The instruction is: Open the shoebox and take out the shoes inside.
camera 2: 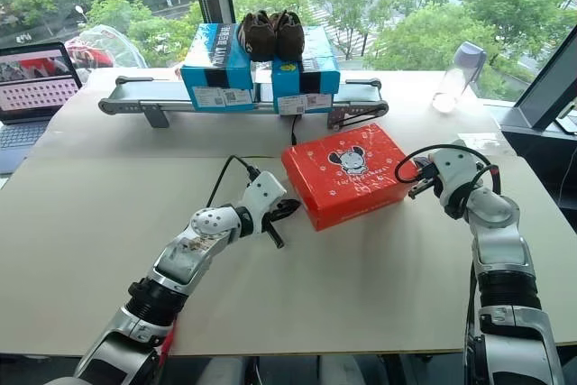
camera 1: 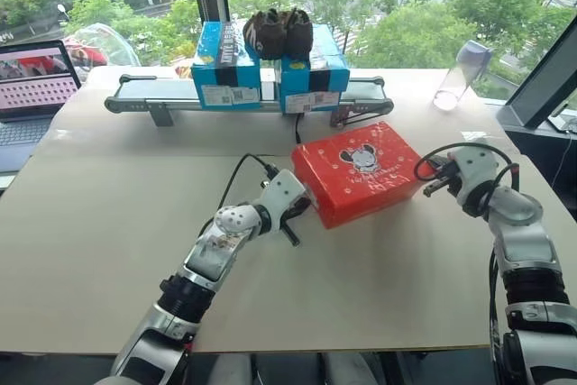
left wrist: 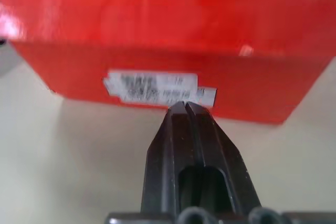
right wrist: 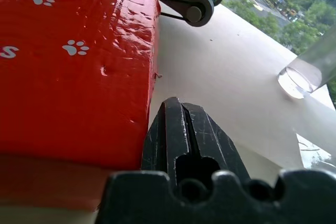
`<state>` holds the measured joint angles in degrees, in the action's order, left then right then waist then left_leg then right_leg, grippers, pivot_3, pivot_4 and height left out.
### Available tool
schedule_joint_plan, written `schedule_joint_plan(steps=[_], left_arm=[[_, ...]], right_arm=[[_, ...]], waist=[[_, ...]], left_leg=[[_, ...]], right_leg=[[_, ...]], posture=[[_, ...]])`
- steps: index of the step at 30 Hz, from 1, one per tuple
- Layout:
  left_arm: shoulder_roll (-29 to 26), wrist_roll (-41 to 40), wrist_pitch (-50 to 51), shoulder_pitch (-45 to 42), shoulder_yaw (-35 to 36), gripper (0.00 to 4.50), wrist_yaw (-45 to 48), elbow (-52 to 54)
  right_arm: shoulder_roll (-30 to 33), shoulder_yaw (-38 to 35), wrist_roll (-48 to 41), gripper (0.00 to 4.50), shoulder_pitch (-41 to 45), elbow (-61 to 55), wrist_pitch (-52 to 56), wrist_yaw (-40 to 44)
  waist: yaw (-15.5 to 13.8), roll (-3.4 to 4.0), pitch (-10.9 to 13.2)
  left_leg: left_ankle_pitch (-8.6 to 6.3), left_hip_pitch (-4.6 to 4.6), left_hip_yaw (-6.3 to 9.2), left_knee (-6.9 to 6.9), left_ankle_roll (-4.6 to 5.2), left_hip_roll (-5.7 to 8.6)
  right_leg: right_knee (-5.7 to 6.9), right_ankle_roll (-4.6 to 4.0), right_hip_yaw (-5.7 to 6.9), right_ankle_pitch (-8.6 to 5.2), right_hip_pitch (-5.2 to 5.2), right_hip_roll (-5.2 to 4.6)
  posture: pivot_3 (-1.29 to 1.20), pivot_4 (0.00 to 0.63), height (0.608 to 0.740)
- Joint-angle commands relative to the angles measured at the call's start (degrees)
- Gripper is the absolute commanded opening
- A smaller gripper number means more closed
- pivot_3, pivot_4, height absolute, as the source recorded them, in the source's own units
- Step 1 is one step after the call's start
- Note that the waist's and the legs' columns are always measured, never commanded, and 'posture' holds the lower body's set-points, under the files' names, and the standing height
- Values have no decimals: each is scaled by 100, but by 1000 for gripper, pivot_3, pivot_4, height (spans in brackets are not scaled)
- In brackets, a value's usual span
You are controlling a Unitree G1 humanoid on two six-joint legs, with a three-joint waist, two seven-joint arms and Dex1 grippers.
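The red shoebox (camera 1: 361,173) lies with its lid closed in the middle of the table, a cartoon mouse head printed on top. My left gripper (camera 1: 305,207) is shut, its tips (left wrist: 185,106) right at the white label on the box's left end wall. At the box's right end my right gripper (camera 1: 431,189) is also shut and holds nothing; its tips (right wrist: 176,103) sit just beside the lid's corner (right wrist: 149,72). The shoes are hidden inside the closed box.
Behind the shoebox a small conveyor (camera 1: 135,96) carries two blue boxes (camera 1: 225,65) with a pair of dark shoes (camera 1: 278,32) on top. A laptop (camera 1: 32,87) stands at the far left. A clear bottle (camera 1: 460,74) stands at the back right.
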<state>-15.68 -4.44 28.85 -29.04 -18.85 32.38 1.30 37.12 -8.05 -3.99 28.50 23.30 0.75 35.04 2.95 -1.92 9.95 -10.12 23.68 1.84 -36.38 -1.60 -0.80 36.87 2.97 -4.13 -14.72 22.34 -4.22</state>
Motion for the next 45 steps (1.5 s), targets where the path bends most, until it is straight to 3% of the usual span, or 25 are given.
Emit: schedule_joint_plan(steps=[1, 12, 19, 28, 38, 45], left_arm=[[-349, 109, -116, -84, 311, 0, 58, 226], [-1760, -94, 489, 503, 1139, 0, 401, 1362], [-1921, -312, 982, 994, 1478, 0, 407, 1985], [-2182, -1849, 2435, 1907, 2921, 0, 962, 3038], [-2887, -2718, 2915, 2825, 3772, 0, 1382, 3543], [-3243, -2483, 2397, 2820, 3669, 0, 1440, 3088]], right_arm=[[-170, 154, -358, 45, 22, -410, 172, 463], [-698, 560, -586, 45, -98, -1095, 675, 803], [-1102, 924, -828, 45, -128, -1866, 1239, 980], [-1369, 1284, -1211, 45, -291, -2927, 2088, 1146], [-930, 1503, -1977, 45, -769, -4598, 3768, 1348], [-390, 1665, -1793, 45, -1023, -4648, 3945, 1446]], waist=[[31, 0, 0], [91, 1, 1], [92, 3, 3], [90, 3, 5], [1, 1, 7], [-46, 0, 7]], left_leg=[[0, -1, 0, 0, 0, -1], [0, -8, 1, 9, -1, -4], [0, -3, 2, 9, -1, -5], [-1, 8, 3, 9, -1, -7], [-1, 11, 4, 11, -2, -9], [-1, 11, -1, 11, -2, -13]], right_leg=[[2, 0, 0, 0, 0, 1], [10, 0, 0, -1, 3, 1], [10, 0, 0, -1, 8, 0], [15, -1, 1, -1, 25, 0], [13, -6, 4, -5, 31, -2], [13, 18, 6, -32, 36, -2]], posture=[[0, 150, 740], [0, 150, 740], [0, 150, 740], [0, 150, 740], [0, 150, 740], [0, 150, 740]])
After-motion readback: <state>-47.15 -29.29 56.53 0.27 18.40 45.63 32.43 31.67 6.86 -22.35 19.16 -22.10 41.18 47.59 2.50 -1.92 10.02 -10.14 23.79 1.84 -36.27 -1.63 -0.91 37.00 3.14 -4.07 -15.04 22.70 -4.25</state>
